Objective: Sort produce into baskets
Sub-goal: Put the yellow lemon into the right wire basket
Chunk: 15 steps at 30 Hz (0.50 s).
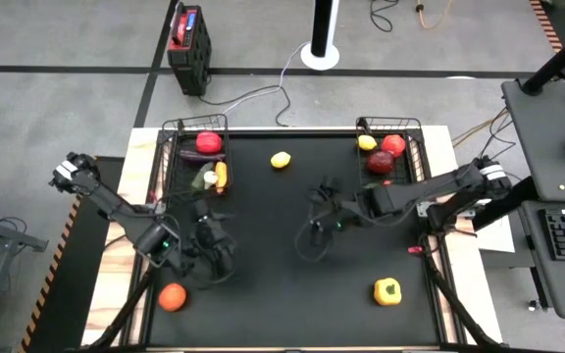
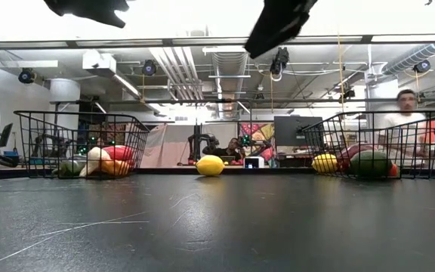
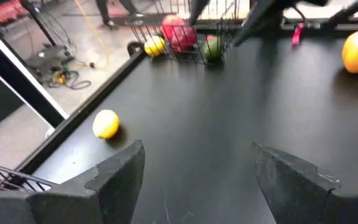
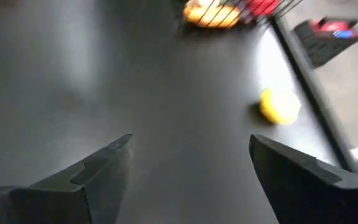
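Left end effector (image 1: 214, 247): fingers apart, empty, near the counter's (image 1: 292, 294) left edge.
Right end effector (image 1: 324, 211): fingers apart, empty, mid-counter.
Loose produce: lemon (image 1: 281, 160) by the far edge between the baskets (image 1: 194, 126); tomato (image 1: 172, 296) front-left corner; pepper (image 1: 387, 291) front-right.
Approach: I'd descend straight, straddling one piece.
Room: centre open; the lemon sits close to the edge.

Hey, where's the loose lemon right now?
In the high view the lemon lies on the black mat near the far edge, about midway between the left basket and right basket.
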{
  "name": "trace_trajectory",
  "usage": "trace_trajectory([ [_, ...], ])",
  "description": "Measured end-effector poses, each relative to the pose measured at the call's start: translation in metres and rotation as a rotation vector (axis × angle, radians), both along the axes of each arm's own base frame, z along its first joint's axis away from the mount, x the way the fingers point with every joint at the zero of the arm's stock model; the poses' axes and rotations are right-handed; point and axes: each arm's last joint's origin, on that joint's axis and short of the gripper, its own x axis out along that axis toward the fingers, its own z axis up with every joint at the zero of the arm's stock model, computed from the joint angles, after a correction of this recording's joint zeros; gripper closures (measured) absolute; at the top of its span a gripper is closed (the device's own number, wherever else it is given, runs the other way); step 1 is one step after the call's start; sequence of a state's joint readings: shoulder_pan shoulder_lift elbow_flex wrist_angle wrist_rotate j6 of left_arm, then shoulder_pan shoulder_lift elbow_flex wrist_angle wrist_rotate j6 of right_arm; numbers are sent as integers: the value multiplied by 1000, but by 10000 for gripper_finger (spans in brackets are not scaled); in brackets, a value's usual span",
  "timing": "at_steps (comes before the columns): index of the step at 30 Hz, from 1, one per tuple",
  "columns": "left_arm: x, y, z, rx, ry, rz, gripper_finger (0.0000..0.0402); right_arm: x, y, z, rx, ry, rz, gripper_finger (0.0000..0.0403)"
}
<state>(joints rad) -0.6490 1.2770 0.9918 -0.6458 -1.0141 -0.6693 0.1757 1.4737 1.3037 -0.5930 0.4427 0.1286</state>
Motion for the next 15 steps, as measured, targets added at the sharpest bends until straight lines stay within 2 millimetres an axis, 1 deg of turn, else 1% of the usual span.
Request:
trace_trajectory([
  [3,0,-2,-1,17,-14,14,128,10,-21,6,-59,18,6,86],
  [6,0,-2,-2,23,-11,18,128,20,-44,9,-82,34,32,81],
  [8,0,-2,-3,23,-9,20,128,27,-61,7,-90,45,63,80],
  [12,0,-2,-3,9,-30,45,128,39,-92,-5,-92,78,186,83],
  [15,-1,-1,-3,20,-28,55,128,48,-117,-15,-101,88,204,82],
])
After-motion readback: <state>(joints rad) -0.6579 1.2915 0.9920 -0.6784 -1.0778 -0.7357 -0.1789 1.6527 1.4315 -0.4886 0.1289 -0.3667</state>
